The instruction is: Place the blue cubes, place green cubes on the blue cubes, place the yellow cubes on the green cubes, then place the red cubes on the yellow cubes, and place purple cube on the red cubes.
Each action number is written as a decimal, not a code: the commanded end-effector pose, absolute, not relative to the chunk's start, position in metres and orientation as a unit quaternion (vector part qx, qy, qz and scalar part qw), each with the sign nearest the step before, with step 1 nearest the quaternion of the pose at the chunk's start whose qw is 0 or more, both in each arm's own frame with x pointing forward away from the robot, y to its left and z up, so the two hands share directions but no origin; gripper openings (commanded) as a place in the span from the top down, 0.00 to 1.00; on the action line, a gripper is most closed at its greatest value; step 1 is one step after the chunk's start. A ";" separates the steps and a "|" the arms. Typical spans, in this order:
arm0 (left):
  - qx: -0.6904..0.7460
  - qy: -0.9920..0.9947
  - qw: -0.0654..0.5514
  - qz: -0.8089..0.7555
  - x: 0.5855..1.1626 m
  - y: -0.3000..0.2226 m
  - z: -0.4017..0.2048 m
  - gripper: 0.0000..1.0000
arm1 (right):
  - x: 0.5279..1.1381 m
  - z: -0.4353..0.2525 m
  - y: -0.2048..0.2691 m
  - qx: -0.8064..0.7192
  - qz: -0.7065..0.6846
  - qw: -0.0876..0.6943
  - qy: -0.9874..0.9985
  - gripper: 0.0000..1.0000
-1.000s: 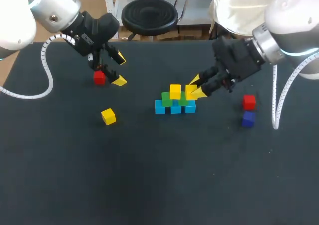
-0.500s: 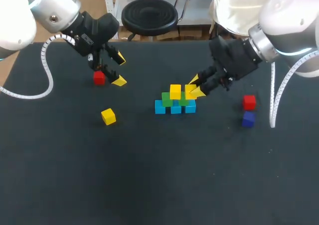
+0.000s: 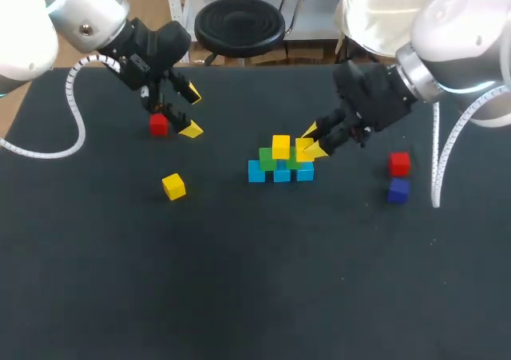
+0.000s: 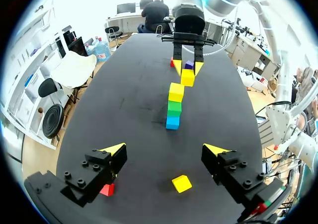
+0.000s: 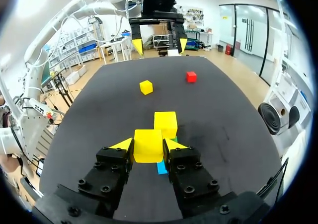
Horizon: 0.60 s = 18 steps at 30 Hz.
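Three blue cubes lie in a row at the table's middle, with two green cubes on them. One yellow cube sits on the greens. My right gripper is shut on a second yellow cube, right beside the first and over the row's right end. Whether it rests on the green below I cannot tell. My left gripper hangs open at the far left, well above a red cube. In the left wrist view that red cube lies beside one finger.
A loose yellow cube lies on the left, in front of the left gripper. Right of the stack are another red cube and a purple cube close together. The dark table's front half is bare.
My right arm has edged slightly left and down with the yellow cube in its grip. The left arm and the loose cubes have not moved.
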<state>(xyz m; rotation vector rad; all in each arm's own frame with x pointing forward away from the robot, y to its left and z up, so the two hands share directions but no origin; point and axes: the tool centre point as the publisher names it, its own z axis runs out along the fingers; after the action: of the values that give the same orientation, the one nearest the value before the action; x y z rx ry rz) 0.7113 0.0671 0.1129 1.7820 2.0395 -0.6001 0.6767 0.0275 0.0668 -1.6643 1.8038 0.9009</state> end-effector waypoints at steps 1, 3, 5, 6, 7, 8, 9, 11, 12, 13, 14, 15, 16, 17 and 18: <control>0.632 0.722 0.183 -0.213 0.711 0.068 0.113 0.00 | 0.684 0.065 0.029 -0.616 0.338 0.257 0.664 1.00; 0.632 0.722 0.183 -0.213 0.711 0.068 0.113 0.00 | 0.686 0.065 0.030 -0.616 0.338 0.256 0.663 1.00; 0.632 0.722 0.183 -0.213 0.711 0.068 0.113 0.00 | 0.687 0.064 0.031 -0.617 0.338 0.255 0.663 1.00; 0.632 0.722 0.183 -0.213 0.711 0.068 0.113 0.00 | 0.688 0.064 0.031 -0.617 0.338 0.254 0.664 1.00; 0.632 0.722 0.183 -0.213 0.711 0.068 0.113 0.00 | 0.688 0.064 0.032 -0.617 0.338 0.254 0.664 1.00; 0.632 0.722 0.183 -0.213 0.711 0.068 0.113 0.00 | 0.688 0.064 0.032 -0.617 0.338 0.253 0.664 1.00; 0.632 0.722 0.183 -0.213 0.711 0.068 0.113 0.00 | 0.688 0.063 0.032 -0.617 0.338 0.253 0.664 1.00; 0.632 0.722 0.183 -0.213 0.711 0.068 0.113 0.00 | 0.689 0.062 0.032 -0.617 0.337 0.252 0.665 1.00; 0.632 0.722 0.183 -0.213 0.711 0.068 0.113 0.00 | 0.689 0.061 0.033 -0.617 0.337 0.250 0.666 1.00; 0.632 0.722 0.183 -0.213 0.711 0.068 0.113 0.00 | 0.689 0.061 0.033 -0.617 0.338 0.249 0.666 1.00; 0.632 0.722 0.183 -0.213 0.711 0.068 0.113 0.00 | 0.690 0.060 0.033 -0.616 0.338 0.249 0.666 1.00; 0.632 0.722 0.183 -0.213 0.711 0.068 0.113 0.00 | 0.690 0.060 0.034 -0.616 0.338 0.249 0.666 1.00; 0.632 0.722 0.183 -0.213 0.711 0.068 0.113 0.00 | 0.690 0.060 0.034 -0.616 0.338 0.248 0.667 1.00; 0.632 0.722 0.183 -0.213 0.711 0.068 0.113 0.00 | 0.690 0.060 0.034 -0.616 0.338 0.248 0.667 1.00; 0.632 0.722 0.183 -0.213 0.711 0.068 0.113 0.00 | 0.690 0.059 0.034 -0.616 0.338 0.247 0.667 1.00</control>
<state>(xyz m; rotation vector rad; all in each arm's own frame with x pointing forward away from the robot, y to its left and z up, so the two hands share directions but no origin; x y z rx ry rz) 0.7113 0.0671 0.1129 1.7820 2.0395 -0.6001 0.6881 0.0330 0.0599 -1.6776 1.8178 0.9188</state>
